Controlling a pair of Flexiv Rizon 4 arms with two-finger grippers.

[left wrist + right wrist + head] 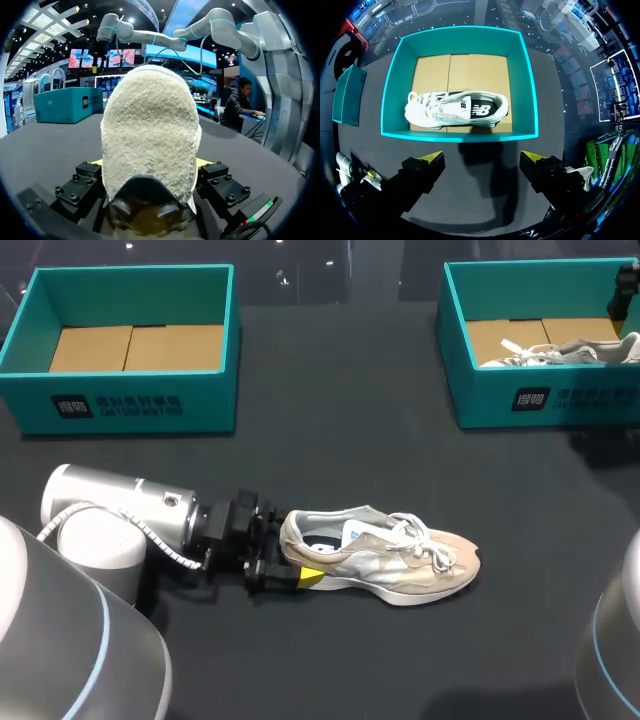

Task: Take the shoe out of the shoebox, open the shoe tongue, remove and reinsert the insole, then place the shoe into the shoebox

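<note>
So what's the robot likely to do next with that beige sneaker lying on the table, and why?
Probably the right gripper swings over to the beige lace-up sneaker to lift its tongue. The left gripper clasps the sneaker's heel on the black table, steadying it, while the right one hangs open and empty above the teal shoebox holding a white sneaker.

place: exhibition hall, probably | cue: big display screens (80,58) (ceiling lights (50,27) too)
</note>
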